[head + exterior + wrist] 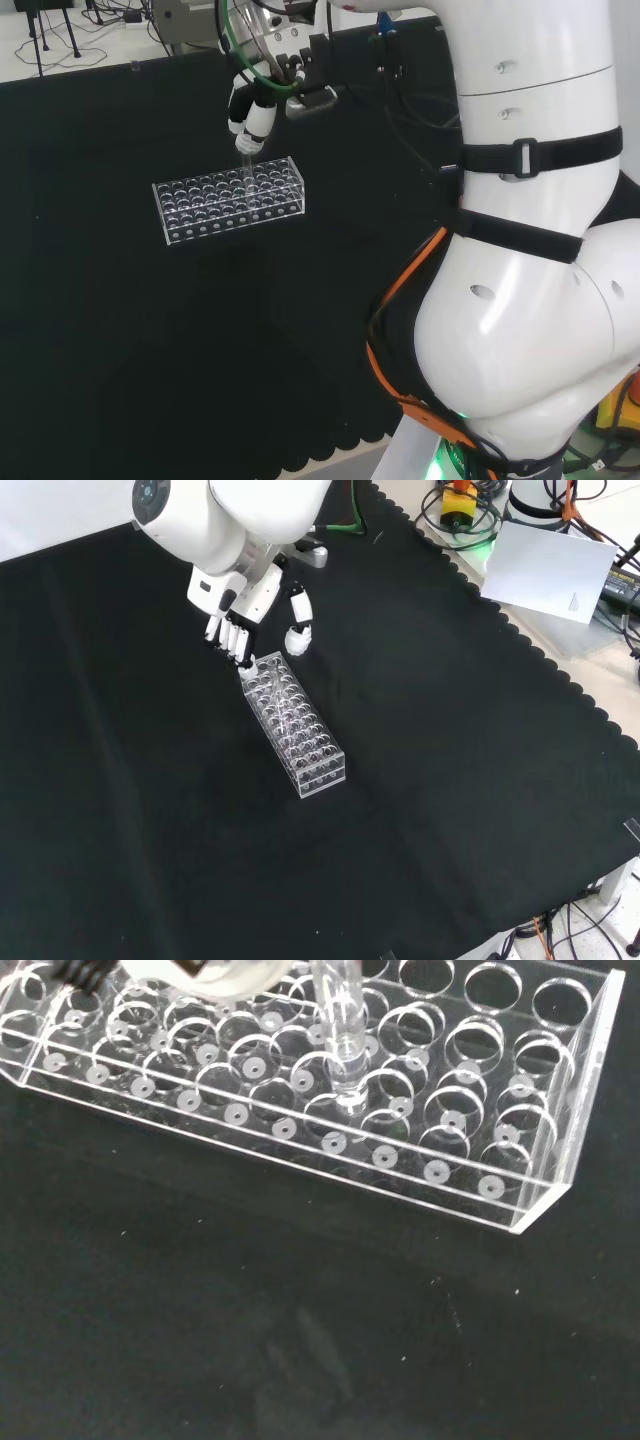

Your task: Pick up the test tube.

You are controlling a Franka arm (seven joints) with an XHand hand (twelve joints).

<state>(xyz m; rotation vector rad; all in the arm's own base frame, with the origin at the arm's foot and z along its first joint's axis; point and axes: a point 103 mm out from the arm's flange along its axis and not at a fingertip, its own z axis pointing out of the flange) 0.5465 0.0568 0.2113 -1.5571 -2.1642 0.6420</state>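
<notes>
1. I see the hand (252,118) above the clear rack's (228,198) right part in the head view.
2. Its fingers (232,637) and thumb (298,635) are apart, not pinching the tube (340,1030).
3. The tube stands upright, its rounded bottom down inside the rack.
4. The rack sits on the black cloth (450,760).

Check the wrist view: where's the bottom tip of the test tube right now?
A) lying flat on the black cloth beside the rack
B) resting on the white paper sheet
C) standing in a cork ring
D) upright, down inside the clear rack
D. In the wrist view the test tube stands upright with its rounded tip down inside the clear rack; the head view shows the hand just above that rack.
</notes>
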